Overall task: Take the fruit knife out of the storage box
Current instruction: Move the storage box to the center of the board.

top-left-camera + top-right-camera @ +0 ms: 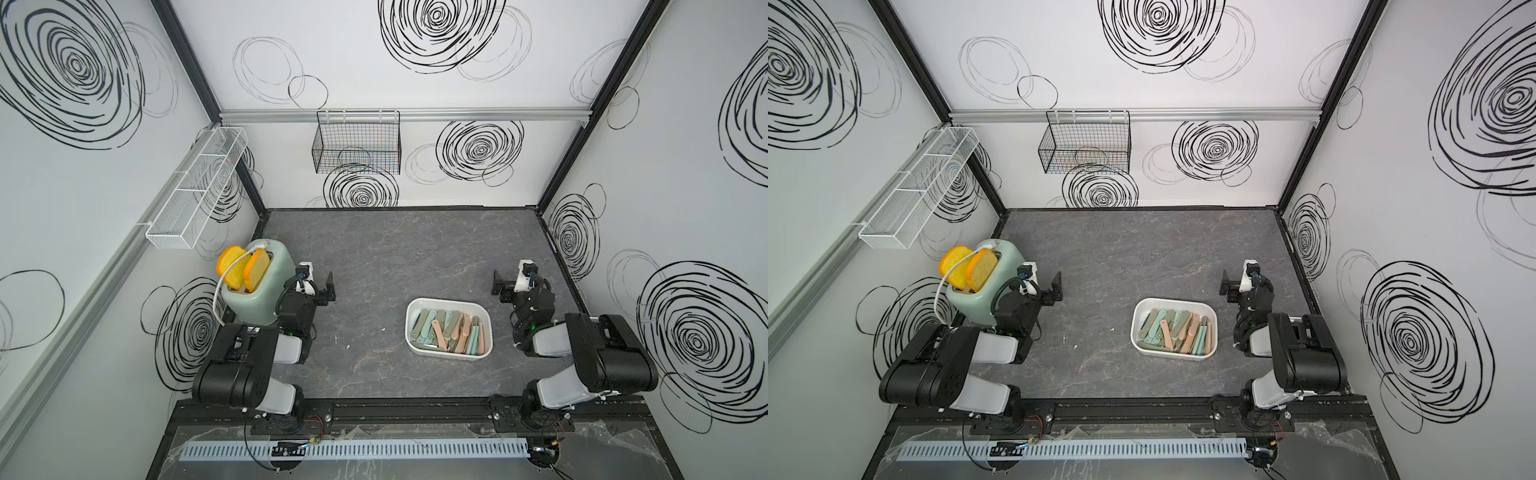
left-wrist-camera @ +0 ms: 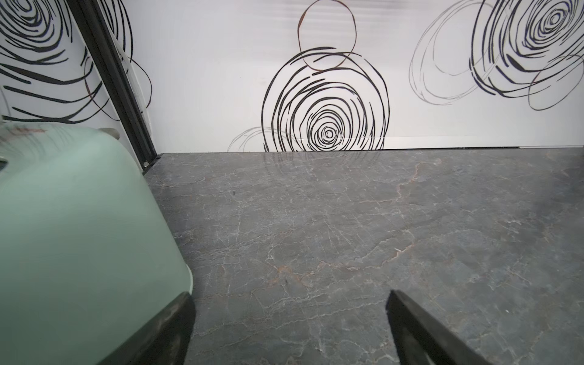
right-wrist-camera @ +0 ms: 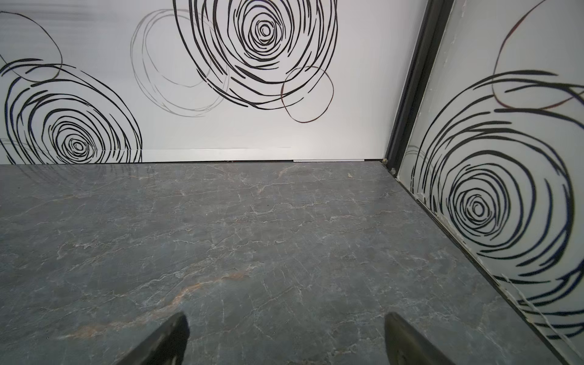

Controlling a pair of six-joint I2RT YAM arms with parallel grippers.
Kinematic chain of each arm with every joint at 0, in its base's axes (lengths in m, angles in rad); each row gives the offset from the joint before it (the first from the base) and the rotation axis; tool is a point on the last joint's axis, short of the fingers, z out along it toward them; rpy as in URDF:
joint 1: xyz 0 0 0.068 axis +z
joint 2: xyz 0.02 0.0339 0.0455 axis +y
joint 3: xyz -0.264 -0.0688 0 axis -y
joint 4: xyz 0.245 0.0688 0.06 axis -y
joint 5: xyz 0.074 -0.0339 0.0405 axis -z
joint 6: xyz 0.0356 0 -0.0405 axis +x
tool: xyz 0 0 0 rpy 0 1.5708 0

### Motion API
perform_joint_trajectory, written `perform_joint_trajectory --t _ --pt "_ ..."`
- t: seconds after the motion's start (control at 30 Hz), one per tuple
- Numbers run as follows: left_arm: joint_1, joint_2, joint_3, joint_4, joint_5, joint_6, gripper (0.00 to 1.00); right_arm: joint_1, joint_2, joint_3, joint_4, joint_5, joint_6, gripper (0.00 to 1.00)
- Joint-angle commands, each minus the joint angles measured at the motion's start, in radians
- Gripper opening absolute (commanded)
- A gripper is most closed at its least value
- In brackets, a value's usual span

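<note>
The storage box (image 1: pixel 446 300) (image 1: pixel 1173 300), a shallow white tub, stands on the grey table right of centre in both top views. It holds several folded fruit knives (image 1: pixel 439 336) (image 1: pixel 1169 337) in green, pink and teal, lying piled together. My left gripper (image 1: pixel 318 286) (image 1: pixel 1045 286) (image 2: pixel 289 295) hangs open well to the left of the box, beside the toaster. My right gripper (image 1: pixel 509 286) (image 1: pixel 1235 286) (image 3: pixel 285 316) is open just right of the box's far end. Both wrist views show only bare table between the fingers; the box is out of their sight.
A mint-green toaster (image 1: pixel 259 291) (image 2: pixel 79 237) with two toast slices and a white cord stands at the left, close against my left arm. A white wire basket (image 1: pixel 195 191) hangs on the left wall. A black wire basket (image 1: pixel 357 143) hangs on the back wall.
</note>
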Motion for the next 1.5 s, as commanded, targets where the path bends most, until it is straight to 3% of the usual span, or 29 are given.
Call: perform_joint_trajectory --t 0.0,1.47 --pt "0.005 -0.009 0.016 0.058 0.003 0.011 0.98 0.005 -0.012 -0.004 0.027 0.006 -0.002 0.99" --pt "0.014 0.010 0.011 0.105 0.018 0.004 0.98 0.005 -0.011 -0.003 0.026 0.006 -0.001 0.99"
